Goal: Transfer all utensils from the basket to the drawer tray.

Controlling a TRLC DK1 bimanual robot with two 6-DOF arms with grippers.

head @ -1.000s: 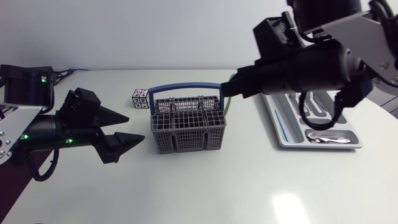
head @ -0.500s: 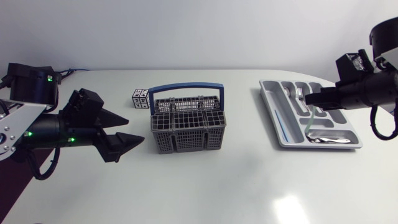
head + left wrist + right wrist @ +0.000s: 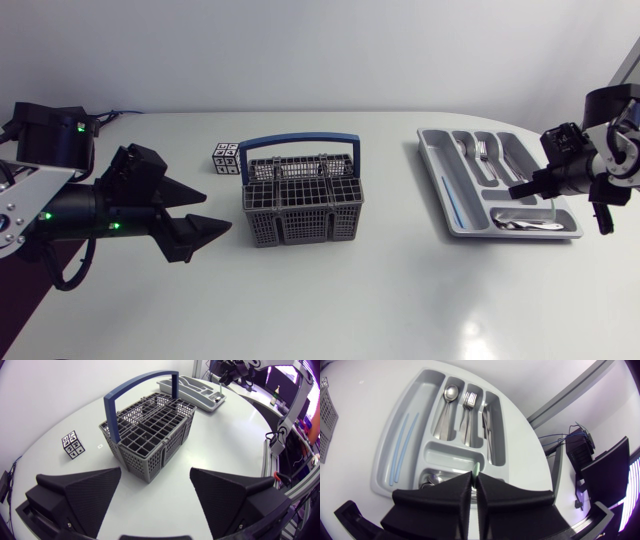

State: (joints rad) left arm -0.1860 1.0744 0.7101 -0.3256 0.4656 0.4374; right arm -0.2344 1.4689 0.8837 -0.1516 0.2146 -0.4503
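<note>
The grey wire basket (image 3: pixel 300 200) with a blue handle stands mid-table; I see no utensil in its cells (image 3: pixel 150 430). At the right lies the grey drawer tray (image 3: pixel 455 215), holding spoons, forks, knives and two blue straws (image 3: pixel 400 445). My right gripper (image 3: pixel 522 190) hovers over the tray's near end (image 3: pixel 385 455), shut on a thin pale green utensil whose tip (image 3: pixel 476 469) shows between the fingers. My left gripper (image 3: pixel 215 225) stands open left of the basket, pointing at it (image 3: pixel 155 490), with nothing between its fingers.
A small black-and-white patterned cube (image 3: pixel 225 158) sits behind the basket's left corner (image 3: pixel 73 445). The tray (image 3: pixel 192 385) lies near the table's right edge.
My right arm swung from above the basket rightward to the tray with the green utensil, then came down over the tray's near end. The left arm stayed put.
</note>
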